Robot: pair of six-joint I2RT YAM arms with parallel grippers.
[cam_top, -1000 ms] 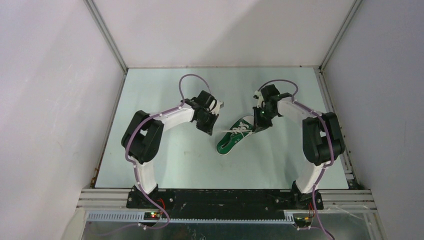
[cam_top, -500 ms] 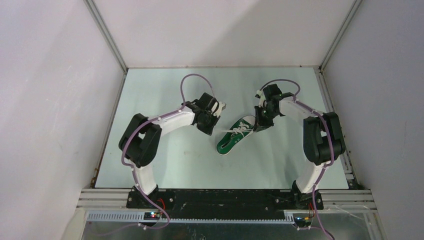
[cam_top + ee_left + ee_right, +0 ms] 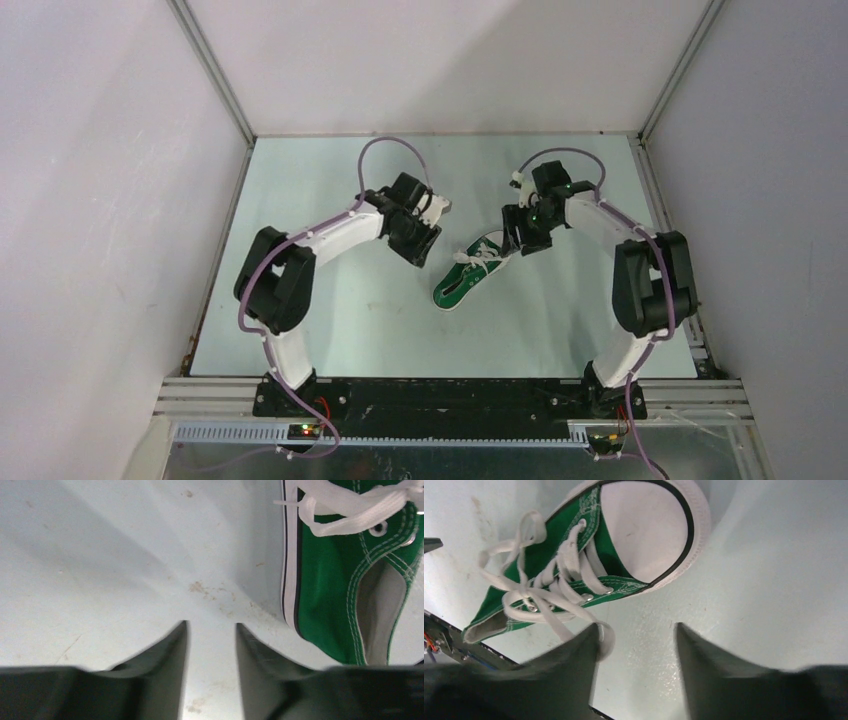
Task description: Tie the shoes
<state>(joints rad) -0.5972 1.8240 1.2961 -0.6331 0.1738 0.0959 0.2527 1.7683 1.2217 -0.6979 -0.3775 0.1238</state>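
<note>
Shoe [image 3: 470,270]: green, with a white toe cap, lay mid-table [image 3: 330,320], toe to the far right, heel to the near left. Laces [image 3: 544,597]: white, crossed in loose loops over the tongue. Left gripper [image 3: 210,627]: sat just left of the shoe with jaws parted, bare table between them, nothing held. Right gripper [image 3: 636,627]: stood at the toe end with jaws wide apart and empty, one lace loop just beside it.
</note>
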